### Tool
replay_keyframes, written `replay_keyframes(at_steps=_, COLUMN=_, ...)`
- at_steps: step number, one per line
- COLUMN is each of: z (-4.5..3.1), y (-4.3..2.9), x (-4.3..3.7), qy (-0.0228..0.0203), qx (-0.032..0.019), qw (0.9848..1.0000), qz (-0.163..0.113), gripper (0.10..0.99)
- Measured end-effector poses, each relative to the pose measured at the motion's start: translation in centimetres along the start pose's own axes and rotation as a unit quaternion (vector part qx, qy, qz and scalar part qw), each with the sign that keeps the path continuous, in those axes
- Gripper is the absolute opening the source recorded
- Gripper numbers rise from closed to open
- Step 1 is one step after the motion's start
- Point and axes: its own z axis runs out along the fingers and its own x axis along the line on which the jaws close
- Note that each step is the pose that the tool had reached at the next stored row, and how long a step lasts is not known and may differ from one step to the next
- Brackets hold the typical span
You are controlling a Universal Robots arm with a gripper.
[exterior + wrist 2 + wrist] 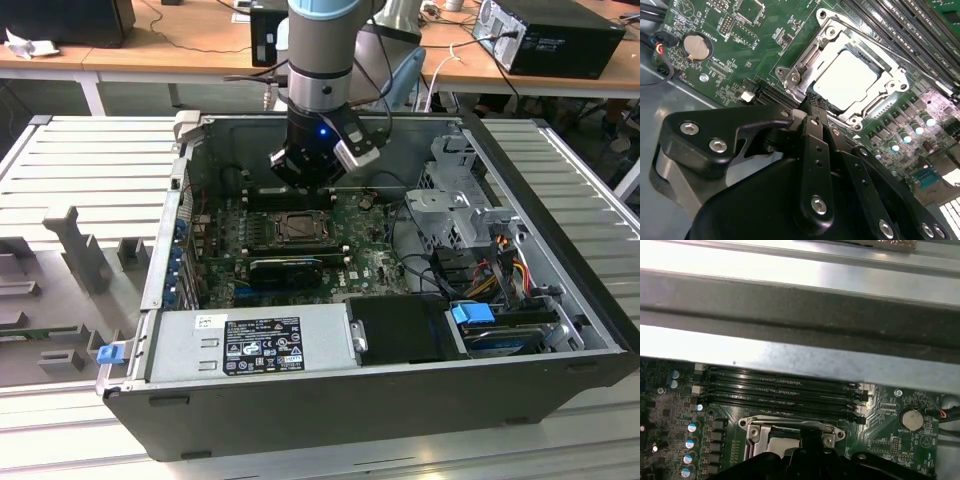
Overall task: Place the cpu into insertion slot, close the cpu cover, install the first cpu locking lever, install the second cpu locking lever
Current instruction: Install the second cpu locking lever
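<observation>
The cpu (845,80) lies flat in the insertion slot (300,228), its pale face showing through the cut-out of the cpu cover (807,59). The silver cover lies down over the socket, on the green board. My gripper (812,103) hangs just above the socket's edge, fingers together and holding nothing, with the tips at the cover's rim. In the exterior view the gripper (303,183) sits just behind the socket, inside the open case. In the first wrist view the cover (756,432) shows beyond the gripper's dark body (810,460).
Long black memory slots (900,25) run beside the socket, with a coin battery (694,46) on the other side. A black card (285,268), the power supply (250,340), a drive cage (455,200) and cables (500,270) crowd the case. The case wall (790,315) rises close by.
</observation>
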Motion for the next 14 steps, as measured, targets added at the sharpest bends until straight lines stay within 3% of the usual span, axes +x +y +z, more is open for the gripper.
replay_keyframes(at_steps=5, z=-1.25, y=0.06, x=-0.02, qy=0.0, qx=0.0001, qw=1.0, qz=0.0, gripper=0.106)
replay_keyframes(at_steps=14, z=-1.39, y=-1.5, x=0.16, qy=0.0, qx=0.0, qw=1.0, qz=0.0, gripper=0.106)
